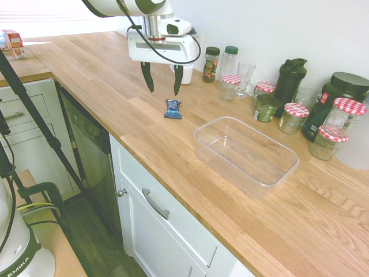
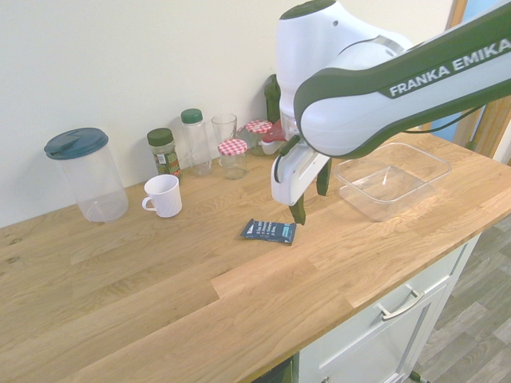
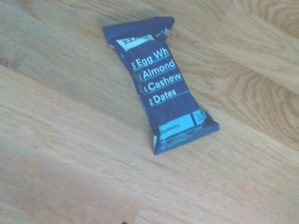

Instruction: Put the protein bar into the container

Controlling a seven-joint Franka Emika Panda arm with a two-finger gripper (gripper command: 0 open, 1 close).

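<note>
The protein bar (image 1: 173, 108) (image 2: 269, 231) (image 3: 161, 86) lies flat on the wooden counter, a dark-blue wrapper with white and light-blue print. My gripper (image 1: 162, 81) (image 2: 310, 195) hangs open a short way above the counter, almost over the bar, with nothing between its fingers. The container (image 1: 214, 129) (image 2: 424, 152), a clear shallow plastic tub, stands empty on the counter to the right of the bar in the first exterior view. Only the bar and the wood show in the wrist view.
Along the wall stand jars with red-checkered lids (image 1: 295, 117), spice bottles (image 1: 211, 63), a drinking glass (image 1: 245, 78), dark shaker bottles (image 1: 289, 81), a white mug (image 2: 164, 195) and a clear jug with a blue lid (image 2: 84, 173). The counter's front edge (image 1: 167, 186) runs below.
</note>
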